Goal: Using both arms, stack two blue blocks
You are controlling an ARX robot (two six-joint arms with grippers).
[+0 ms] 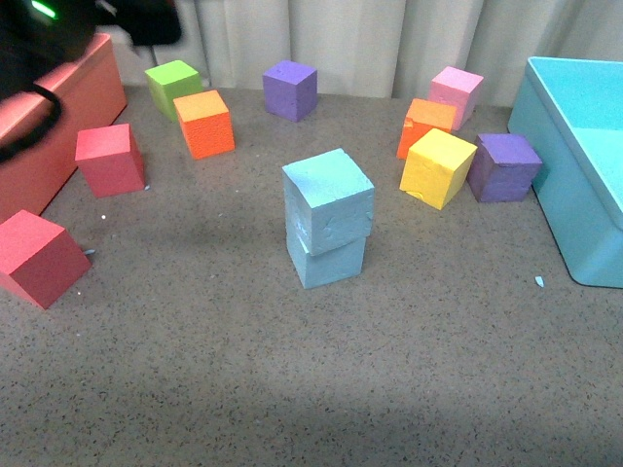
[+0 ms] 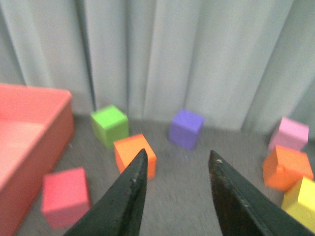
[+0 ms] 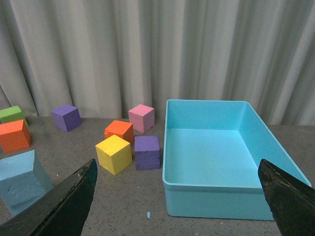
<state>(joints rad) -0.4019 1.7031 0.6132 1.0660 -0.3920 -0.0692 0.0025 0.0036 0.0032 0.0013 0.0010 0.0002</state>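
Two sky-blue blocks stand stacked in the middle of the table: the upper block [image 1: 328, 197] sits slightly turned on the lower block [image 1: 327, 260]. The right wrist view catches the upper block [image 3: 20, 181] at its edge. My left gripper [image 2: 177, 156] is open, raised above the table's left side, with nothing between its fingers. Part of the left arm [image 1: 58, 39] shows at the front view's upper left. My right gripper [image 3: 177, 182] is wide open near the cyan bin [image 3: 231, 196], holding nothing.
A red bin [image 1: 58, 107] stands at the left, the cyan bin [image 1: 574, 165] at the right. Scattered cubes: two red [image 1: 109, 159], green [image 1: 172, 86], orange [image 1: 205, 124], purple [image 1: 290, 89], pink [image 1: 456, 92], yellow [image 1: 438, 167], another orange [image 1: 424, 122] and purple [image 1: 502, 166]. A curtain hangs behind.
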